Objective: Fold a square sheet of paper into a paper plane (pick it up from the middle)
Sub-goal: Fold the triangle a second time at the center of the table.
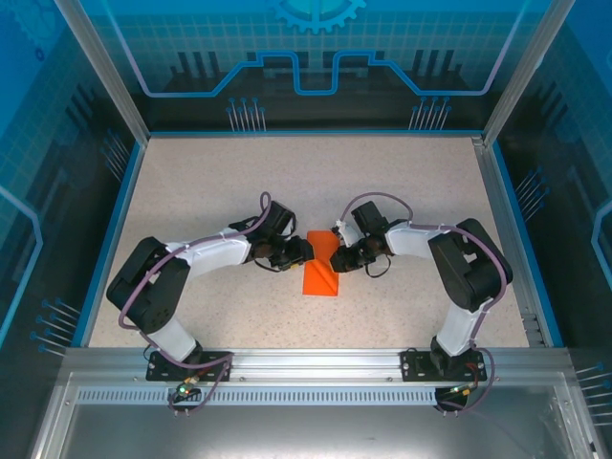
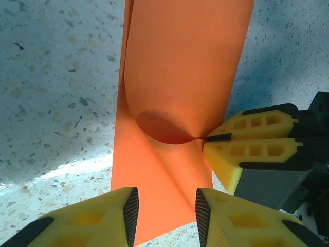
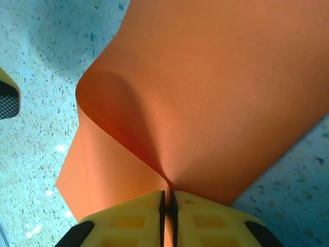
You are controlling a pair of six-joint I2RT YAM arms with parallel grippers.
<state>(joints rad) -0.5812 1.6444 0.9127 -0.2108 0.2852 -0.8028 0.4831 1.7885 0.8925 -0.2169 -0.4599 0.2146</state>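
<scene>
I see the thin, bright orange square sheet of paper (image 1: 321,272) lying about the middle of the speckled pale desk (image 1: 402,191), between the two arms. From the top camera it reads as a narrow slanted strip, longer than it is wide, with a bend to be made out.

The wrist cameras tell me more. In the left wrist view the sheet (image 2: 175,67) is doubled over. A lower layer lies flat on the desk and an upper layer curls up and back over it in a soft, rounded bend that is not pressed into a crease. The right wrist view shows the same curl from the other side (image 3: 216,92), with a shadowed hollow under the lifted layer.

The right fingers (image 3: 141,216) are clenched on the sheet, pinching its edge just where the curl begins. From the left wrist I see them (image 2: 252,149) coming in from the sheet's right side, touching it. The left fingers (image 2: 115,211) stand apart, released, at the near end of the flat layer, with orange paper showing in the gap between them. I cannot tell whether their tips press on it. From above, the left fingers (image 1: 299,252) and right fingers (image 1: 341,256) flank the middle of the sheet.
</scene>
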